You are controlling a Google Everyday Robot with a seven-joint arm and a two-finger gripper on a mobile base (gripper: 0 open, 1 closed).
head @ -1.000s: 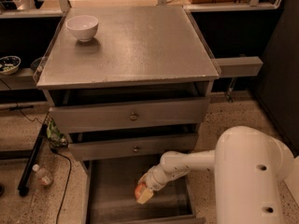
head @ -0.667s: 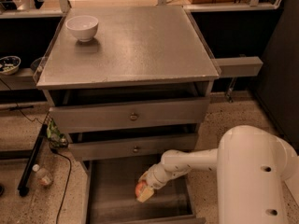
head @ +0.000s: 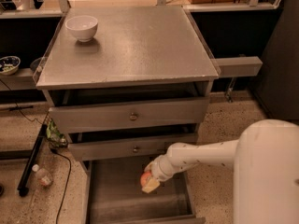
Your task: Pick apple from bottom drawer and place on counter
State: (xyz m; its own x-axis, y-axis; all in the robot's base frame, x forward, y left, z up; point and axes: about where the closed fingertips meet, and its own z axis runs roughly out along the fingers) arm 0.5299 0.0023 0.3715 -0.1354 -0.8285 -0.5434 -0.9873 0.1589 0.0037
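The bottom drawer (head: 117, 202) is pulled open below the cabinet, its grey floor showing. Over its right half, my gripper (head: 148, 182) reaches down from the white arm that comes in from the right. A small red-orange apple (head: 145, 178) sits between the fingers, partly hidden by them, and the gripper is shut on it just above the drawer floor. The counter (head: 135, 41) is the broad grey top of the cabinet, well above the gripper.
A white bowl (head: 81, 27) stands at the counter's back left corner. Two shallower drawers with knobs (head: 133, 117) overhang the open drawer. A narrow side shelf (head: 238, 66) juts out right. A bottle (head: 42, 175) and a cable lie on the floor at left.
The gripper with the apple has risen a little inside the bottom drawer; the arm has also shifted to the right.
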